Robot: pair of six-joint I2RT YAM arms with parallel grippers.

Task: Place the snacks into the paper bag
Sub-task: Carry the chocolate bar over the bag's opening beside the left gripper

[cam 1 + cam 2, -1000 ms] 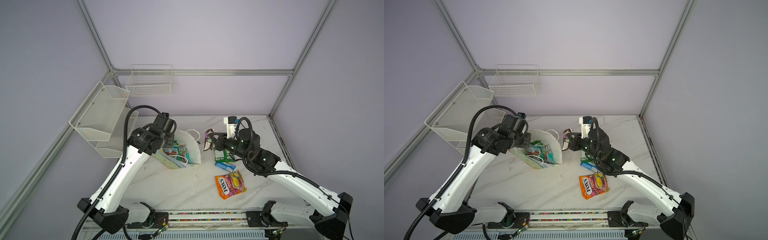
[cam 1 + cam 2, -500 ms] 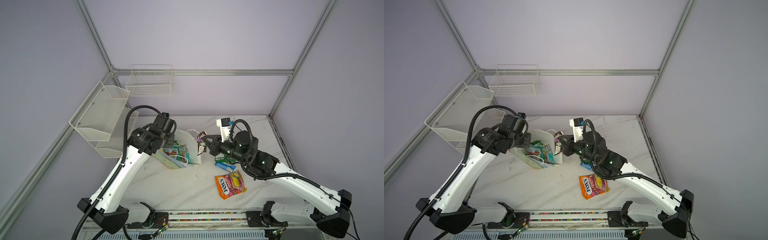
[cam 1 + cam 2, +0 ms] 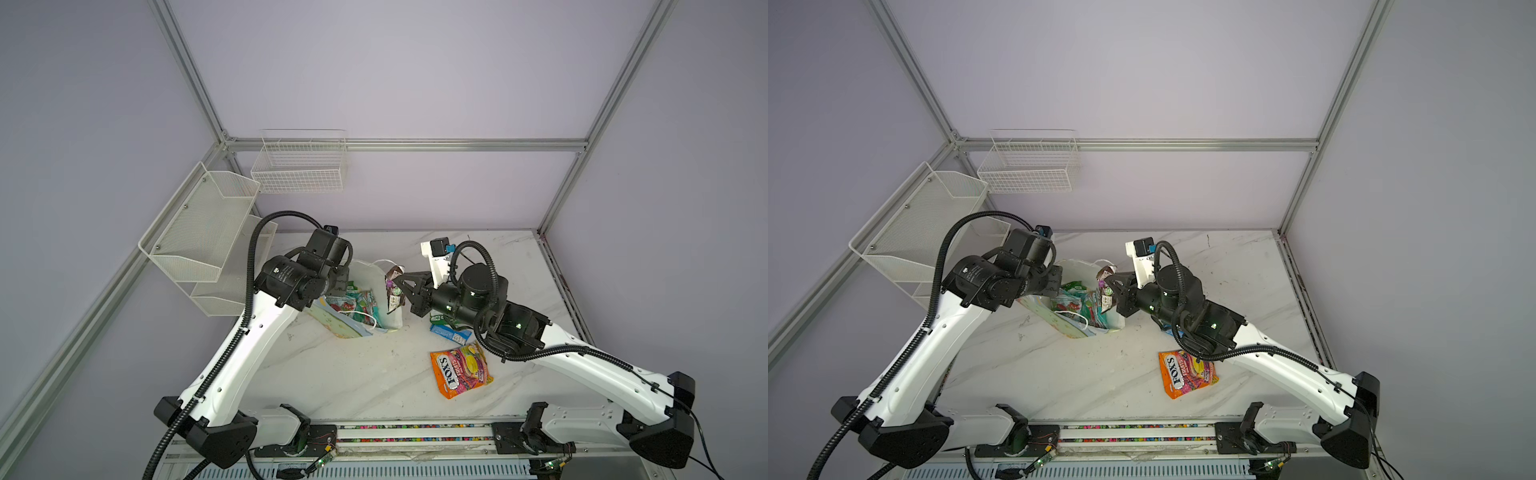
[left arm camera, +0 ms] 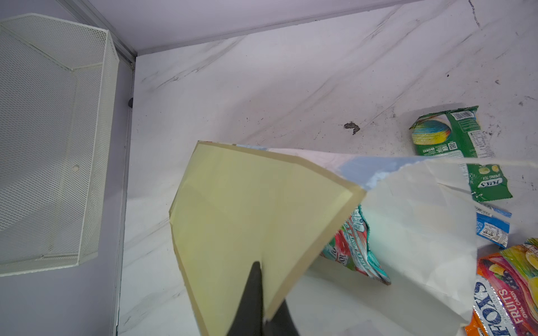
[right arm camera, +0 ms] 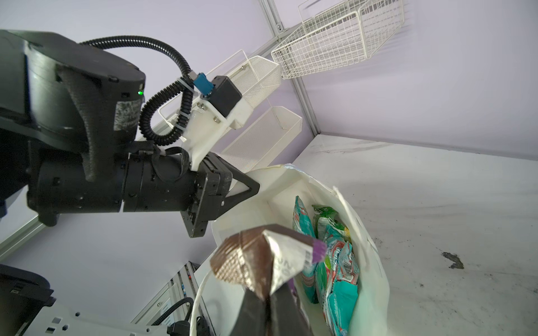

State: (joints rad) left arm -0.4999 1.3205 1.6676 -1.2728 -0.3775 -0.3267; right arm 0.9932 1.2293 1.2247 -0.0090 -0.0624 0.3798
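Step in hand: bringing one more snack to the bag. The right gripper is clenched on a dark wrapper, pinched near one end, so most of the wrapper stands out past the tips. The open mouth of the bag lies just ahead of these tips and a little below them. Teal packets and a green packet already lie inside, beyond the wrapper.

The left gripper is also closed, and it grasps one wall of the bag. It holds this wall up, so the mouth faces the right gripper. In a top view the two grippers stand on opposite sides of the bag, with the wrapper at the rim nearest the right one.

In my judgement, the next move asks the right gripper to go a little more forward, until the wrapper hangs over the opening and not over the rim, and only then to open. The paper wall is thin and may fold if the tips push on it. So the left gripper should keep its hold.

The task is not finished. Behind the right gripper, beside and under its arm, an orange packet and a blue packet lie on the table. One green packet lies on it too.
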